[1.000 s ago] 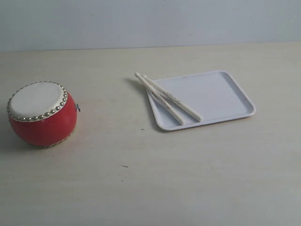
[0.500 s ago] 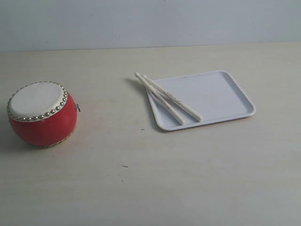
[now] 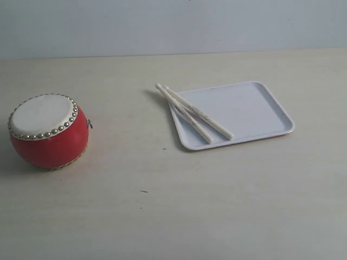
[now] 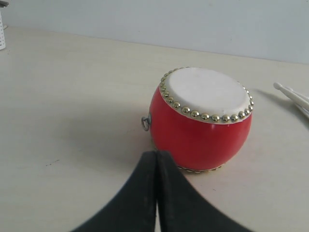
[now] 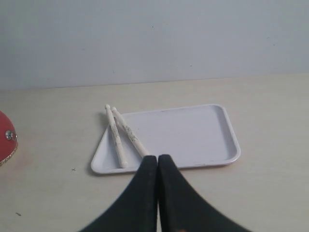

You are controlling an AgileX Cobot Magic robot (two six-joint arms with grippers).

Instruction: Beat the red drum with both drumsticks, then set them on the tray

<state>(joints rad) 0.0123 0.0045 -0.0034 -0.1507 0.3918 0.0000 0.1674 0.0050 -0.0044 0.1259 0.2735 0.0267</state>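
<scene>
Nothing has shifted since the earlier frames: drum, sticks and tray lie exactly where they were. In the exterior view the red drum [image 3: 49,132] stands upright on the pale table [image 3: 162,211] at about 9 o'clock from the middle, skin facing up and its small side ring [image 3: 89,124] turned toward 3 o'clock. The white tray [image 3: 255,111] sits well apart from it, at about 2 o'clock from the middle. The two drumsticks [image 3: 184,114] lie side by side across the tray's 9 o'clock end. Their butt ends rest inside the tray and their tips stick out past its rim toward 11 o'clock.

The left gripper [image 4: 157,155] has its black jaws pressed together on nothing, with the drum just ahead of it. The right gripper [image 5: 158,158] is likewise closed tight and empty, near the tray's near edge.
</scene>
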